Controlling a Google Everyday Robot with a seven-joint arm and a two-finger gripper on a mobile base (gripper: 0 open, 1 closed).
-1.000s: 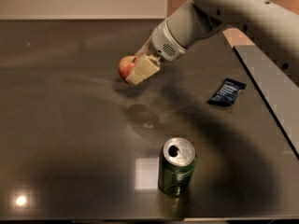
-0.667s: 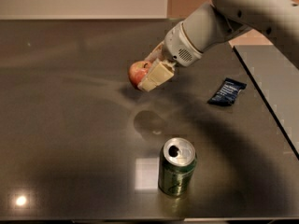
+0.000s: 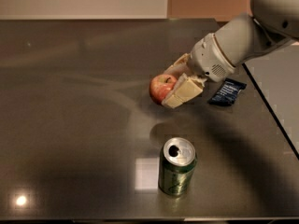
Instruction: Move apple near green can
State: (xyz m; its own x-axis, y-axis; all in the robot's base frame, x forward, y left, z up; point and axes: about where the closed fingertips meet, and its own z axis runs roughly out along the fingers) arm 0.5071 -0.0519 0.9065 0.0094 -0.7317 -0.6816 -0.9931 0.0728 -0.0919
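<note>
My gripper [image 3: 172,84] is shut on the apple [image 3: 161,87], a small red apple with yellowish patches, and holds it above the dark table [image 3: 70,125] near the middle. The cream-coloured fingers [image 3: 183,93] clamp it from the right side. The green can [image 3: 177,167] stands upright near the table's front edge, below and slightly right of the apple, with its silver top and pull-tab opening showing. The apple and the can are apart.
A flat dark blue snack packet [image 3: 226,92] lies to the right of the gripper, partly under the white arm [image 3: 243,41]. The table's right edge [image 3: 275,120] runs diagonally, with a lighter surface beyond it. A wall lies behind the table.
The gripper has carried the apple to the right and toward the front, closer to the green can. The can and the packet have not moved.
</note>
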